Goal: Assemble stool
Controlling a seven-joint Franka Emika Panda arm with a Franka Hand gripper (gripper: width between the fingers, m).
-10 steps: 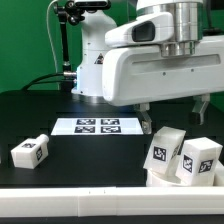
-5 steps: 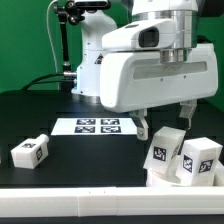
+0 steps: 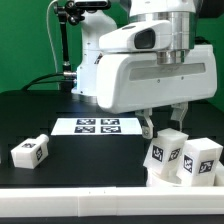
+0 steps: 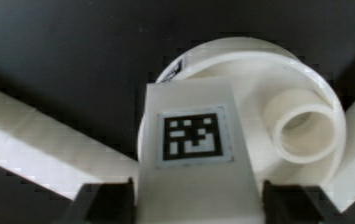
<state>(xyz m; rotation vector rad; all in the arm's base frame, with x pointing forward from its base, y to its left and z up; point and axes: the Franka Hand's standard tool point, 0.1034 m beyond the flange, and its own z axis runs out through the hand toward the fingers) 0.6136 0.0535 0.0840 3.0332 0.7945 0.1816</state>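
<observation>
My gripper [image 3: 165, 121] is closed on one of two white tagged stool legs [image 3: 165, 151] [image 3: 201, 160] at the exterior view's right. They stand close together by the white round seat, whose rim [image 3: 158, 180] shows below them. In the wrist view one tagged leg [image 4: 195, 130] lies between my two dark fingers [image 4: 110, 202], which straddle its sides, and the round seat [image 4: 280, 90] sits behind it. A third leg [image 3: 30, 152] lies alone at the exterior view's left.
The marker board [image 3: 98, 126] lies flat on the black table behind the legs. A white rail [image 4: 32, 140] runs diagonally beside the seat in the wrist view. The robot's base and cables stand at the back.
The arm has come down and shifted a little toward the exterior view's left, and the fingers have now closed on one of the two legs. That leg has turned a little; the other parts have not moved.
</observation>
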